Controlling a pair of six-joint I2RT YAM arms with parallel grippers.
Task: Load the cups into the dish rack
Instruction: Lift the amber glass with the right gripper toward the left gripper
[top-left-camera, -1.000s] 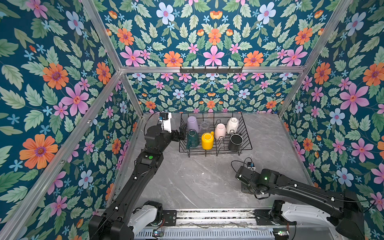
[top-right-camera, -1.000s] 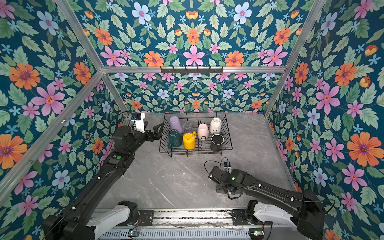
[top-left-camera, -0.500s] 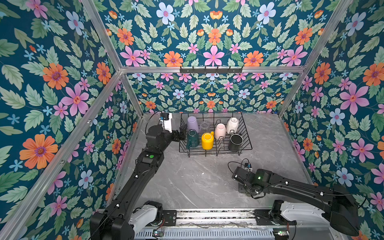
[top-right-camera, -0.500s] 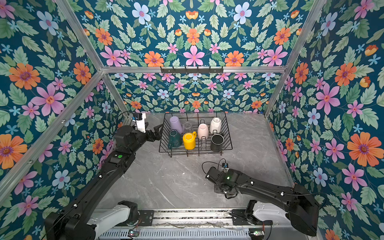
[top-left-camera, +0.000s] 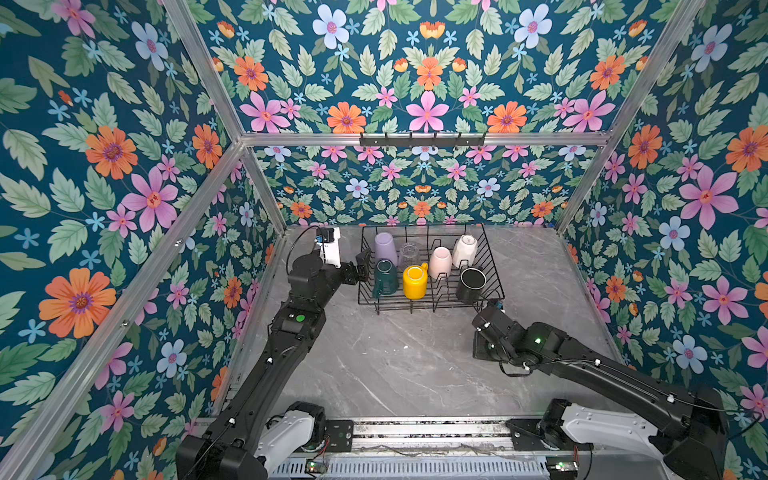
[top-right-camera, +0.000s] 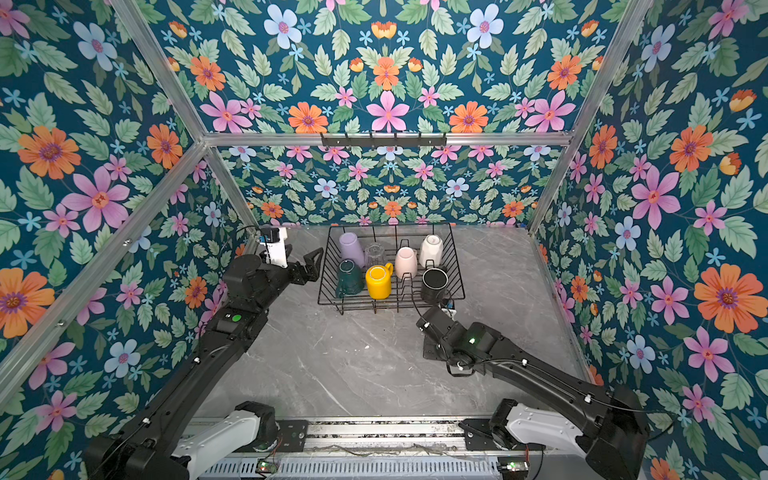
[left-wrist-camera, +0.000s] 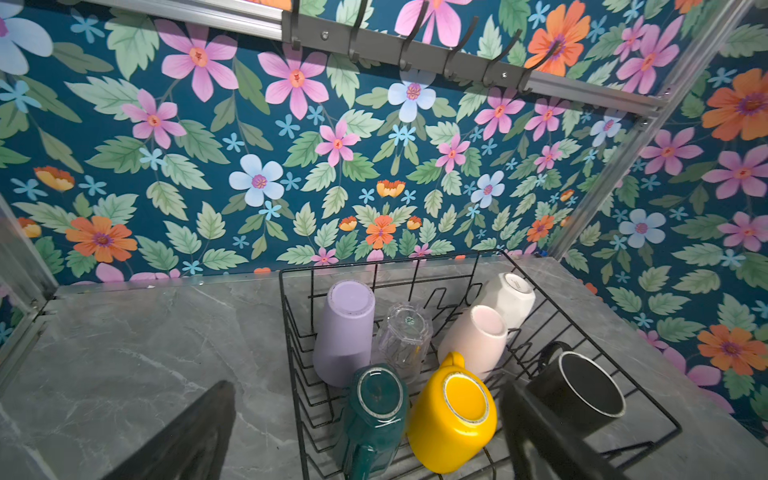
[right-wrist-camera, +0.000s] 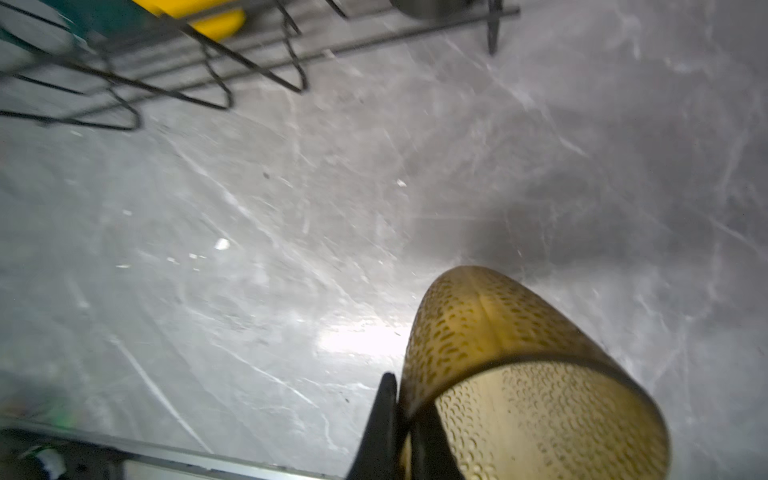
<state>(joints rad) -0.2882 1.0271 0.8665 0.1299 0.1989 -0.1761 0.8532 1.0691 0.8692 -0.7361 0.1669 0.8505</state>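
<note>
The black wire dish rack (top-left-camera: 494, 270) stands at the back of the table. In it are a lilac tumbler (top-left-camera: 385, 248), clear glass (top-left-camera: 409, 253), pale pink mug (top-left-camera: 439, 262), white mug (top-left-camera: 464, 250), dark green mug (top-left-camera: 385, 278), yellow mug (top-left-camera: 414, 282) and black mug (top-left-camera: 471, 284). My left gripper (left-wrist-camera: 365, 415) hangs open at the rack's left side, nothing between its fingers. My right gripper (right-wrist-camera: 405, 415) is shut on the wall of the amber glass (right-wrist-camera: 519, 374), low over the table near the rack's front right corner. The arm hides this glass in both top views.
A black hook rail (top-left-camera: 422, 139) is mounted high on the back wall. Floral walls close in the grey marble table (top-left-camera: 395, 365) on three sides. A metal rail (top-left-camera: 415, 428) carrying both arm bases runs along the front edge.
My right gripper has closed on the amber glass and shifted toward the rack's front right corner. The left arm has stayed put.
</note>
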